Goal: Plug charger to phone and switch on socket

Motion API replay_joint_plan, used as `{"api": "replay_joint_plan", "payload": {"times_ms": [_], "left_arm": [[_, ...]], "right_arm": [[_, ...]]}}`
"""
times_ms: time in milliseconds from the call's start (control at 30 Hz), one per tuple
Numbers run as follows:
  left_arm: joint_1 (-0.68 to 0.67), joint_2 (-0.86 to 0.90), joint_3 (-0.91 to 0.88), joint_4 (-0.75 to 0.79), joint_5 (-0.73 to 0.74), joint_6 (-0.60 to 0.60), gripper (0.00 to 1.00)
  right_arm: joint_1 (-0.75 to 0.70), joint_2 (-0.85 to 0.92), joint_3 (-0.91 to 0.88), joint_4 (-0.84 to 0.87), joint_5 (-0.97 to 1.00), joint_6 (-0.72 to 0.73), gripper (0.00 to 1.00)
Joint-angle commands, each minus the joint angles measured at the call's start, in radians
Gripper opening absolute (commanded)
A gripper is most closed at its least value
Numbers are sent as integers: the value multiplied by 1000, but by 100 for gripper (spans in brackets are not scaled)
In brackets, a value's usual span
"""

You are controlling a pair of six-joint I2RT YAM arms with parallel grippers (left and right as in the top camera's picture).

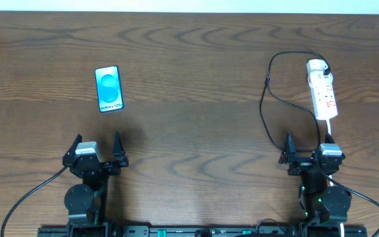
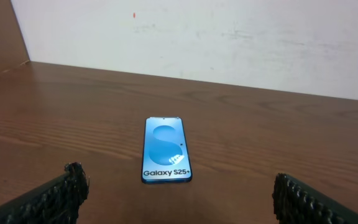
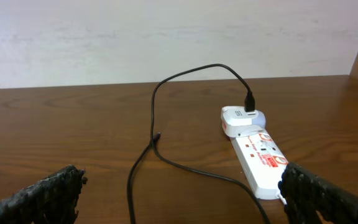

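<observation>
brown wood table (image 1: 196, 79) is carrying one phone (image 1: 108, 89), one socket (image 1: 323, 89), one charger (image 1: 261, 112). i'm hovering my left gripper (image 1: 97, 142) and right gripper (image 1: 306, 143) wide open, both empty.

Robot test bench, likely lab: wood-grain table (image 1: 189, 66), plain white wall (image 2: 229, 37).

Ahead of my left gripper (image 1: 97, 139) I see the phone (image 2: 166, 149): black edge, light-blue screen with darker blue round shapes and dark lettering. Ahead of my right gripper (image 1: 307, 141), the socket (image 3: 260, 155) is white with red marks and the charger (image 3: 153, 118) is white with a black cable. The table (image 1: 196, 79) is dark brown woodgrain. The pads (image 3: 48, 193) are black and ribbed.
</observation>
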Motion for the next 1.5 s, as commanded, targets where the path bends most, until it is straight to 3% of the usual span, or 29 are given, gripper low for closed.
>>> {"api": "replay_joint_plan", "payload": {"times_ms": [0, 1067, 1467], "left_arm": [[6, -2, -27, -18, -13, 6, 97], [6, 31, -14, 27, -12, 5, 97], [6, 31, 41, 26, -8, -66, 97]], "right_arm": [[1, -5, -2, -5, 12, 3, 99], [1, -5, -2, -5, 12, 3, 99], [1, -5, -2, -5, 12, 3, 99]]}}
